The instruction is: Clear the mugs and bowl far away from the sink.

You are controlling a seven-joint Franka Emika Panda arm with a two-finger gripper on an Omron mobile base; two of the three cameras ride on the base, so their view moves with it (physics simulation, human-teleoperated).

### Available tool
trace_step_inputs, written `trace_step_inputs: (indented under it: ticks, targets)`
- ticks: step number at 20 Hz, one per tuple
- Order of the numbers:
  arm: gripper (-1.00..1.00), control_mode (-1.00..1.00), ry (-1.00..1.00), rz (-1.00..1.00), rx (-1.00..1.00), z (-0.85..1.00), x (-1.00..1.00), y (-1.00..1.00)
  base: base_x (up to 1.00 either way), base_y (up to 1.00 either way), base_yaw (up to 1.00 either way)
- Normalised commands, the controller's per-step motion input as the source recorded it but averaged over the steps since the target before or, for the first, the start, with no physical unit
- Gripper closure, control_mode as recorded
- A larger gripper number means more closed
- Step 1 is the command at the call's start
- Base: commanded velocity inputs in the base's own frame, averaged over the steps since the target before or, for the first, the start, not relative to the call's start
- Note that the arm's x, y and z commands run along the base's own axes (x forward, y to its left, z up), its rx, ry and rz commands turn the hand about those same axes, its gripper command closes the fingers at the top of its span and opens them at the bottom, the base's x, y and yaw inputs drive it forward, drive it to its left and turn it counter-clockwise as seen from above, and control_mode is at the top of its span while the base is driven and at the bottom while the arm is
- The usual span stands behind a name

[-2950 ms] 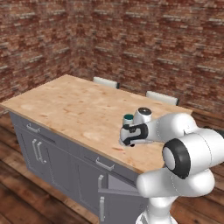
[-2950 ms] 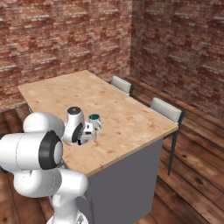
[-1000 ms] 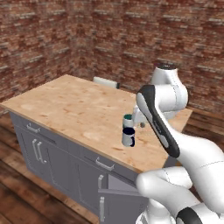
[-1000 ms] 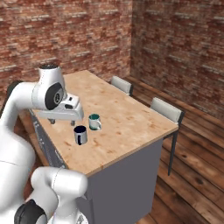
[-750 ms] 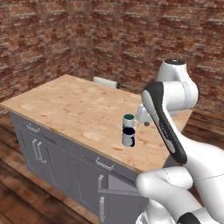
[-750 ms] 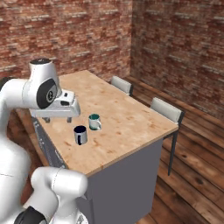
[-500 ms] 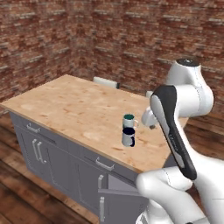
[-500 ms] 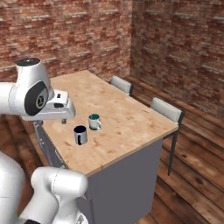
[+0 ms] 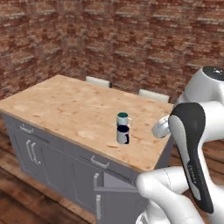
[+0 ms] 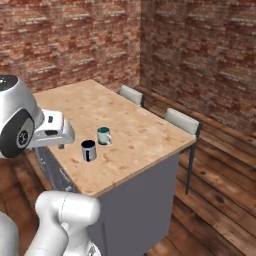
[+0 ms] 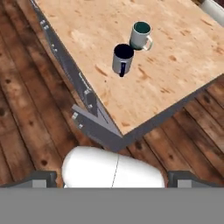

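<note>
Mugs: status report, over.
Gripper open, empty, off the counter's edge. Navy mug and teal mug upright side by side on the wooden counter, apart. Nothing near them.

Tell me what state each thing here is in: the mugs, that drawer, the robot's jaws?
Teal mug: upright on the counter, empty, not held.
Navy mug: upright beside it, empty, not held.
Drawer: shut.
Gripper: jaws open, holding nothing, away from the mugs.
</note>
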Motion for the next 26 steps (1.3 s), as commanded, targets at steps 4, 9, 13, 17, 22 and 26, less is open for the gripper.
trace_step_inputs:
  ticks: [4, 9, 13, 17, 22, 26]
  targets:
    - [-1.00, 1.00, 0.00, 0.00, 0.00, 0.00, 0.00, 0.00, 0.07, 0.10, -0.66]
    - [-1.00, 1.00, 0.00, 0.00, 0.00, 0.00, 0.00, 0.00, 0.55, 0.55, -0.72]
    - [-1.00, 1.00, 0.00, 0.00, 0.00, 0.00, 0.00, 0.00, 0.39, 0.46, -0.79]
    - [-1.00, 1.00, 0.00, 0.00, 0.00, 0.00, 0.00, 0.00, 0.08, 0.27, -0.88]
    - [-1.00, 1.00, 0.00, 0.00, 0.00, 0.00, 0.00, 0.00, -0.02, -0.26, -0.86]
    - [-1.00, 1.00, 0.00, 0.00, 0.00, 0.00, 0.00, 0.00, -0.18, -0.96, -0.63]
